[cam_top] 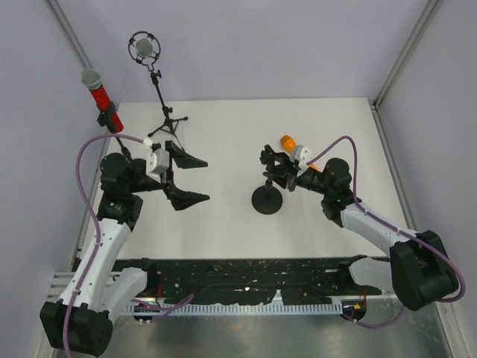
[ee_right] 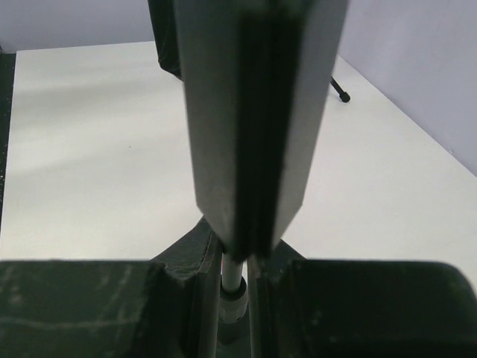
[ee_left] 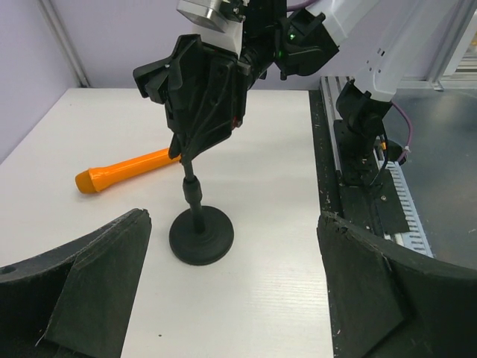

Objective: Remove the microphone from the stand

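Right fingers point(ee_left: 201, 97) clamped shut on top of stand point(ee_left: 200, 235); orange microphone point(ee_left: 123, 170) seen lying on the table behind stand. Left fingers point(cam_top: 186, 198) spread wide, empty, left of stand.

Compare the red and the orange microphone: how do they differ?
The red microphone sits clipped in a stand, raised and tilted; the orange microphone lies flat on the table. The red one shows a grey head; the orange one's head is orange. Both are slim sticks.
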Motion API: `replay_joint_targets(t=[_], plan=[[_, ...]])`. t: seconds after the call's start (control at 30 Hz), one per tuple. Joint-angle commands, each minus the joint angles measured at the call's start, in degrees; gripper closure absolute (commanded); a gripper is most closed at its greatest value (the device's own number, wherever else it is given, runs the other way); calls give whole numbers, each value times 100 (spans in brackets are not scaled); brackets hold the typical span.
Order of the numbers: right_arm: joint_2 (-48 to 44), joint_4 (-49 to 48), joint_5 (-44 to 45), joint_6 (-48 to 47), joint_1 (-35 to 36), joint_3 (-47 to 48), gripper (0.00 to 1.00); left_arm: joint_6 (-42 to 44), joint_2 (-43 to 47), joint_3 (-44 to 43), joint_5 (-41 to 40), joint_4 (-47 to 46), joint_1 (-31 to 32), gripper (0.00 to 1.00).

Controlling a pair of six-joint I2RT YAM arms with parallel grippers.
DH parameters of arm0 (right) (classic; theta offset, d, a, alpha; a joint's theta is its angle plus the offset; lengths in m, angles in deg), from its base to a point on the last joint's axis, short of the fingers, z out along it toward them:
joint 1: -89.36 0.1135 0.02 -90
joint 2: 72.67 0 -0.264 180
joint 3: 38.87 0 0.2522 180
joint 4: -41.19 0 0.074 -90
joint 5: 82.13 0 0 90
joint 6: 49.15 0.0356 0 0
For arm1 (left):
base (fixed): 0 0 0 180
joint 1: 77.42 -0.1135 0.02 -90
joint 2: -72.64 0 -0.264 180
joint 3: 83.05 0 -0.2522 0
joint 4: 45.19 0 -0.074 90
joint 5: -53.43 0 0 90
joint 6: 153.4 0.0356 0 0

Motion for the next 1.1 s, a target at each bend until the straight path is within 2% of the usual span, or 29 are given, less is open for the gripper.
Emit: replay_joint_targets(t=[0.0, 0.37, 1.07], plan=[[105, -176, 107, -250, 26, -167, 95, 57, 139, -33, 85, 68, -38, 4], [589, -114, -43, 172, -45, -123, 95, -189, 262, 186, 120, -309, -38, 4], [1134, 289, -201, 102, -273, -106, 95, -638, 324, 494, 164, -1013, -38, 4]])
